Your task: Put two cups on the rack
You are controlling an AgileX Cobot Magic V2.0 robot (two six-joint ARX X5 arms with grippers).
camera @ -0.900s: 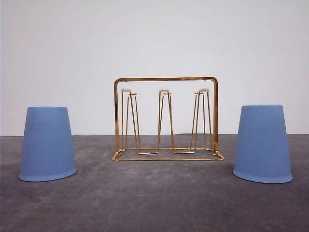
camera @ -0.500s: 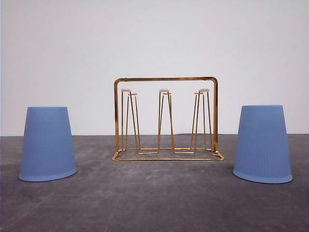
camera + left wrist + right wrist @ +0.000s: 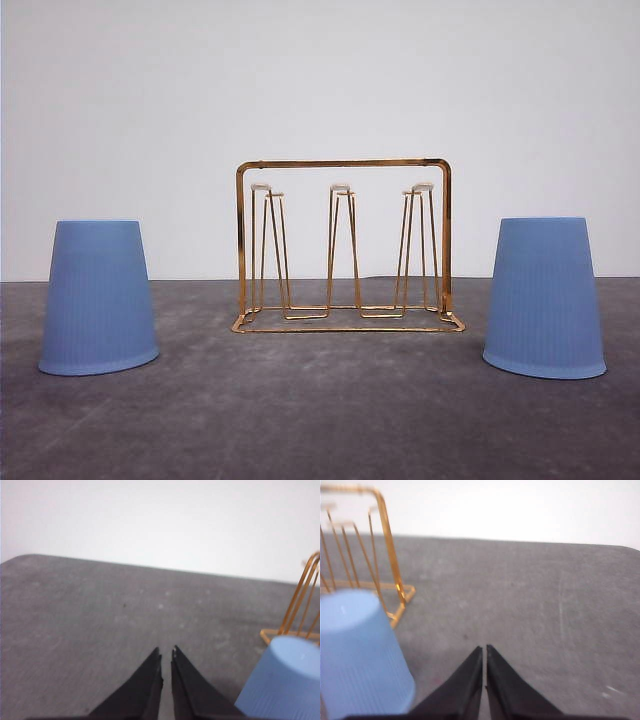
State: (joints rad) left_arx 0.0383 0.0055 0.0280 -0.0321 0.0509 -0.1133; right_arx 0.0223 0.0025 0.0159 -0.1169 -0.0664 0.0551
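**A:** Where do the cups sit?

**B:** Both stand upside down, wide rim on the grey tabletop [image 3: 320, 420]. From the front, the left cup [image 3: 98, 298] is well out to one side of the gold wire rack [image 3: 342, 245] and the right cup [image 3: 544, 297] well out to the other, neither touching it. The rack stands upright between them, its white-tipped prongs bare.

**A:** And the left tool?

**B:** In its wrist camera the left tool [image 3: 166, 655] has its two black fingers drawn almost together, only a thin slit between the tips, and nothing between them. It hangs over bare tabletop. The left cup [image 3: 285, 680] is off to the side of the tool, near it but apart, and a corner of the rack [image 3: 300, 605] shows just beyond that cup.

**A:** The right one?

**B:** Much the same. The right tool [image 3: 485, 650] is pinched nearly closed, tips all but meeting, holding nothing. The right cup [image 3: 360, 652] stands off to the tool's side, clear of the fingers, and the rack [image 3: 375, 555] is past the cup, farther from the tool. Ahead of the tips lies plain grey tabletop [image 3: 545, 595].
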